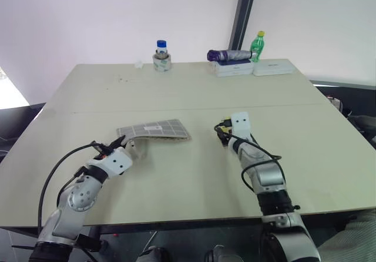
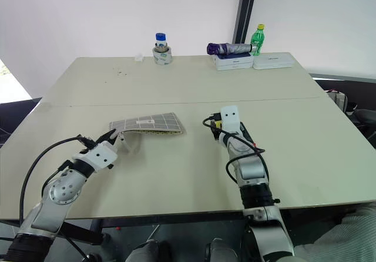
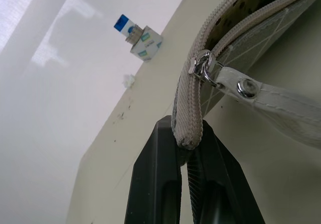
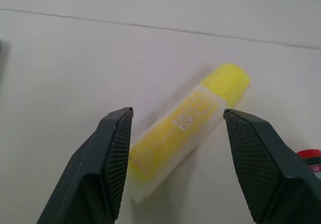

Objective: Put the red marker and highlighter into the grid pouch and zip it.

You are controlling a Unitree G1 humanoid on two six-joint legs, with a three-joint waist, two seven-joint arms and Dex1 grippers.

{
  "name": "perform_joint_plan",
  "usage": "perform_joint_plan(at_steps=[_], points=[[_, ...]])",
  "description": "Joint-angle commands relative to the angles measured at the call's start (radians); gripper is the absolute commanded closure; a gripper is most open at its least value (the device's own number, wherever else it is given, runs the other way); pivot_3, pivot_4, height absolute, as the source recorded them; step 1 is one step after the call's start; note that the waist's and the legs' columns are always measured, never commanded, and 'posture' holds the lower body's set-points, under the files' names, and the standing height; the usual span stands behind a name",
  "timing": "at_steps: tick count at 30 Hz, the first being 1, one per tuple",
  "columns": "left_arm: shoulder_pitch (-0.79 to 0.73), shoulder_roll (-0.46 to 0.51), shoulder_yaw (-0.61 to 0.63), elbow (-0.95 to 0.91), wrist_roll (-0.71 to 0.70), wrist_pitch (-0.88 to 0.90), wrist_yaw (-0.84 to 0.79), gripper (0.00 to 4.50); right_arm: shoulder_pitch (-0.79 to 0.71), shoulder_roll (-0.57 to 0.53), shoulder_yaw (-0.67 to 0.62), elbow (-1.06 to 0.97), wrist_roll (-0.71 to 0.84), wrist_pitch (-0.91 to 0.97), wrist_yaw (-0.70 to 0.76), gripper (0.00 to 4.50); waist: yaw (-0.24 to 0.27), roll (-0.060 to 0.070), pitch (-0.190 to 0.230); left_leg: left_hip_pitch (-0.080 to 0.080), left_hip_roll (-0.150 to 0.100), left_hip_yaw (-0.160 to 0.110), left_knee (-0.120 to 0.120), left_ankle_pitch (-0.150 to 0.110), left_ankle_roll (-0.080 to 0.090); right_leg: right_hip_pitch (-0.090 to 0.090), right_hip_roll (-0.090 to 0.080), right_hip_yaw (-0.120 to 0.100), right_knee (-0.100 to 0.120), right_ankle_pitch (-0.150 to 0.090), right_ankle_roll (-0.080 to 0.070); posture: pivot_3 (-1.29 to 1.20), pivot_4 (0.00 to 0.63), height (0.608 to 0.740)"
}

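Left gripper [image 3: 188, 148]: nearest the camera, low on the robot's left side of the surface [image 1: 194, 174], fingers pinched together on the end of the zipper tape of the pouch [image 1: 155, 129].

Pouch: grey fabric with thin white grid lines and a small white label, held up at one end and stretching to the right of the left gripper, its near corner lifted by that grip. Zipper open along the edge seen in the left wrist view; metal slider [image 3: 203, 68] sits near the gripped end, with a pale pull tab [image 3: 261, 96] riveted to it.

Right gripper [image 4: 178, 158]: ahead of the robot on its right side, well apart from the pouch, fingers spread wide and holding nothing. It points slightly downward at the highlighter [image 4: 188, 121].

Highlighter: short, whitish with a yellow cap and label, lying on the bare surface between the two open fingers in the right wrist view, at a slant, touching neither as far as can be told.

Marker [image 4: 311, 158]: only a red end with a dark band shows, on the surface just beside the highlighter and behind one finger.

Far edge of surface: jar with blue lid [image 1: 161, 55]; folded purple umbrella [image 1: 229, 55] lying on a white box [image 1: 234, 68]; second white box [image 1: 273, 68] beside it; green bottle with yellow cap [image 1: 257, 44].
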Motion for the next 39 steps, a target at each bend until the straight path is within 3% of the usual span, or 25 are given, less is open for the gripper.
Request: perform_joint_plan(at_steps=[1,15,18,21,23,29,35,39], points=[[-0.001,-0.001,0.008,-0.038,0.009,-0.003,0.016,4.50,-0.055,0.013,-0.011,0.038,0.013,-0.003,-0.015,1.53,-0.001,0.000,0.000,0.000,0.000,0.000,0.000,0.000,0.000,0.000,0.000,0.000,0.000,0.000,0.000,0.00,0.150,0.740],[-0.025,0.000,-0.004,-0.025,0.023,-0.016,0.014,4.50,-0.098,0.059,0.019,0.126,-0.016,0.029,-0.073,1.53,-0.001,0.000,0.000,0.000,0.000,0.000,-0.001,0.000,0.000,0.000,0.000,0.000,0.000,0.000,0.000,0.00,0.150,0.740],[-0.027,-0.001,-0.004,-0.026,0.022,-0.016,0.014,4.50,-0.099,0.045,0.026,0.138,-0.019,0.023,-0.059,2.30,-0.001,0.000,0.000,0.000,0.000,0.000,-0.001,0.000,0.000,0.000,0.000,0.000,0.000,0.000,0.000,0.00,0.150,0.740],[-0.030,-0.001,-0.005,-0.024,0.022,-0.016,0.014,4.50,-0.095,0.035,0.033,0.141,-0.024,0.008,-0.054,3.62,0.000,0.000,0.000,0.000,0.000,0.000,-0.001,0.000,0.000,0.000,0.000,0.000,0.000,0.000,0.000,0.00,0.150,0.740],[-0.032,-0.003,-0.008,-0.024,0.023,-0.015,0.014,4.50,-0.091,0.028,0.035,0.108,-0.016,-0.018,-0.031,3.59,0.000,0.000,0.000,0.000,0.000,0.000,-0.001,0.000,0.000,0.000,-0.001,0.000,0.000,0.000,0.000,0.00,0.150,0.740],[-0.040,-0.010,-0.010,-0.016,-0.003,-0.005,0.001,4.50,-0.031,-0.088,0.115,-0.101,0.052,-0.192,0.297,3.59,-0.001,0.001,0.001,0.000,0.000,0.000,-0.001,0.000,0.001,-0.001,0.000,0.000,0.000,0.000,0.000,0.00,0.150,0.740],[-0.054,-0.024,0.003,-0.002,-0.072,0.016,-0.025,4.50,0.110,-0.291,0.167,-0.385,0.244,-0.160,0.727,3.59,0.004,0.001,0.000,0.000,0.000,0.000,-0.001,-0.003,0.006,0.000,-0.001,0.000,-0.001,0.000,0.000,0.00,0.150,0.740],[-0.065,-0.023,-0.007,0.011,-0.089,0.005,-0.038,4.50,0.161,-0.331,0.216,-0.445,0.258,-0.127,0.779,3.59,-0.001,0.000,0.001,0.000,0.000,-0.001,-0.001,-0.004,0.007,0.000,-0.001,0.000,-0.002,0.000,0.000,0.00,0.150,0.740]])
